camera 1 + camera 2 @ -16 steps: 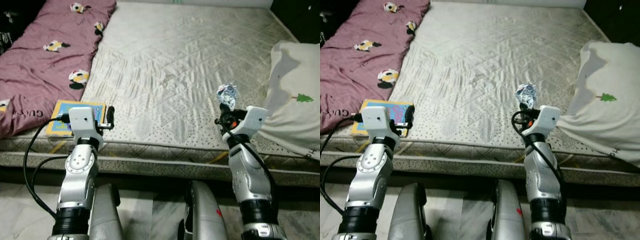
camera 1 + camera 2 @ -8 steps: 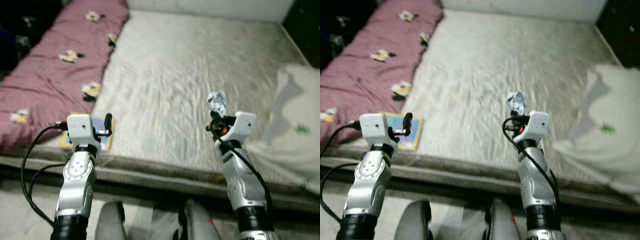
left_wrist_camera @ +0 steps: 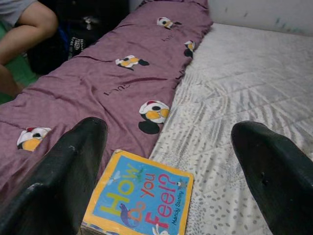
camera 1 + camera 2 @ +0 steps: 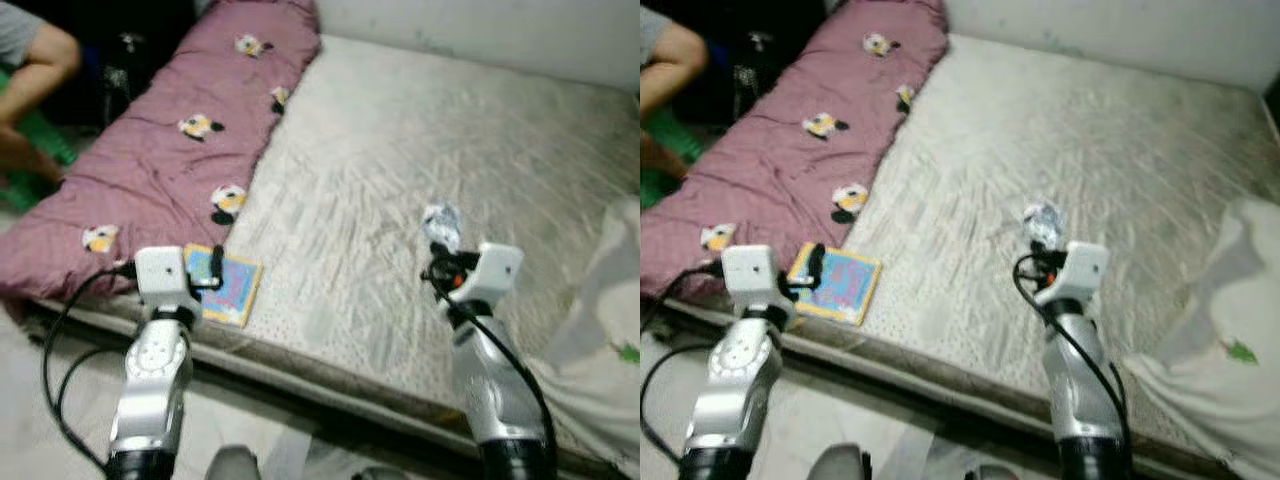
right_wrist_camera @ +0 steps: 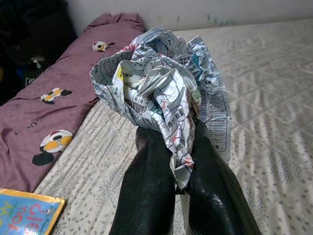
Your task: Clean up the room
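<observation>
- Wrapper (image 5: 161, 93): a crumpled, printed, foil-like wad that the right gripper (image 5: 178, 161) holds raised above the bed (image 4: 420, 150); the two black fingers (image 5: 151, 181) are pressed together on its lower folds.
- How it will likely handle: very light, soft, crinkly and easily crushed, with nothing in it to break. The film looks slick, so a pinch on a bunched fold, as now, seems safer than one on a loose flap, which could slip out.
- Book (image 3: 139, 198): a flat, stiff, yellow-edged picture book lying at the near edge of the bed, just beside the purple blanket (image 3: 98, 88). It is probably light but hard to pick up flat; the edge that overhangs or sits nearest the bed's rim looks like the best place to take hold.
- Left gripper (image 3: 171, 166): it hovers over the book with its fingers (image 3: 63, 176) wide apart, touching nothing.
- Which way things point: the book's long axis runs roughly from the bed's near edge inward, slightly askew, with the title facing up. The wrapper has no clear long axis; the wad stands up beyond the fingertips, its ragged tail hanging down between them.
- A person's bare leg (image 4: 30, 60) shows at the far left, beyond the blanket, well apart from both arms.
- White pillow (image 4: 1230, 300): it lies at the right end of the bed.
</observation>
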You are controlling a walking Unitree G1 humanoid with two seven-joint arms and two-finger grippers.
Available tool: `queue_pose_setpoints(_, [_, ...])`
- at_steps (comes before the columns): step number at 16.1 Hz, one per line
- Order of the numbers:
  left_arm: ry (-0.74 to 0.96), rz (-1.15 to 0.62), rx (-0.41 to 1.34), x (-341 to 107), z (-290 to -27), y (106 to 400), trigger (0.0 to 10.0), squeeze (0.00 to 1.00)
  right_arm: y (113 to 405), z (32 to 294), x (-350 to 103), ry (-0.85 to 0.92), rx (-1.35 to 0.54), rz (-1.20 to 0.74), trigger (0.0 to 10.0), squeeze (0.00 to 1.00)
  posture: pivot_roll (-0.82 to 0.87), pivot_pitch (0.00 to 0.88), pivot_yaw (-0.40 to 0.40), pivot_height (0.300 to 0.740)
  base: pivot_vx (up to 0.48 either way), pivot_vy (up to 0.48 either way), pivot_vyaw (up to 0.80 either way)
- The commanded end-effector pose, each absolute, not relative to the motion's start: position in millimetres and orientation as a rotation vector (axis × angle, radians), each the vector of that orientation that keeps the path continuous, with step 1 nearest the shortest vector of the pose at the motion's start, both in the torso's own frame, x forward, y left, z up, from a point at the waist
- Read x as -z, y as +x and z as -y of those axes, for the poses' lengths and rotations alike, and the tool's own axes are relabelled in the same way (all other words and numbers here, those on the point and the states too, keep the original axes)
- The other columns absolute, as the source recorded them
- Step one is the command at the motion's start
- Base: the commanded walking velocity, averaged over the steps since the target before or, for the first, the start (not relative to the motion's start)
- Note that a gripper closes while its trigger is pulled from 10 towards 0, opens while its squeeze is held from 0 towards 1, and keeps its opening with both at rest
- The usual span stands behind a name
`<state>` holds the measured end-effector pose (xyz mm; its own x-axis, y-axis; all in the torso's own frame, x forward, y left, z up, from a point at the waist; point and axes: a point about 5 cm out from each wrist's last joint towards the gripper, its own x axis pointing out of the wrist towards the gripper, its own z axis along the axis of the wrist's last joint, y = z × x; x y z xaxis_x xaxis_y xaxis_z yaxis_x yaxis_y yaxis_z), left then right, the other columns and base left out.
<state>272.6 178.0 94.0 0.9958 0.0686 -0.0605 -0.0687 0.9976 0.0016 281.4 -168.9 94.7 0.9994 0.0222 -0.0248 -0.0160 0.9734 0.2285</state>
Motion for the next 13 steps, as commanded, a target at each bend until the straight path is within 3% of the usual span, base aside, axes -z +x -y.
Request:
queue_pose_setpoints(1, [0.007, -0.072, -0.063, -93, -178, 270, 10.0, 0.00, 281, 163, -98, 0.224, -0.041, -0.023, 0.0, 0.00, 0.01, 0.069, -0.039, 0.740, 0.000, 0.000, 0.00])
queue_pose_setpoints(6, [0.013, -0.067, -0.037, -98, -174, 276, 10.0, 0.00, 281, 142, -99, 0.258, -0.104, -0.051, 0.1, 0.00, 0.01, 0.094, -0.039, 0.740, 0.000, 0.000, 0.00])
queue_pose_setpoints(7, [0.014, -0.067, -0.039, -98, -174, 276, 10.0, 0.00, 282, 144, -98, 0.241, -0.098, -0.072, 1.8, 0.00, 0.01, 0.096, -0.039, 0.740, 0.000, 0.000, 0.00])
queue_pose_setpoints(8, [0.014, -0.069, -0.037, -98, -173, 277, 10.0, 0.00, 283, 145, -98, 0.233, -0.093, -0.071, 2.5, 0.00, 0.01, 0.099, -0.040, 0.740, 0.000, 0.000, 0.00])
queue_pose_setpoints(9, [0.012, -0.071, -0.033, -97, -172, 276, 10.0, 0.00, 283, 146, -98, 0.203, -0.092, -0.088, 4.2, 0.00, 0.00, 0.100, -0.040, 0.740, 0.000, 0.000, 0.00])
queue_pose_setpoints(13, [0.012, -0.071, -0.033, -97, -172, 276, 10.0, 0.00, 283, 146, -98, 0.203, -0.092, -0.088, 4.2, 0.00, 0.00, 0.100, -0.040, 0.740, 0.000, 0.000, 0.00])
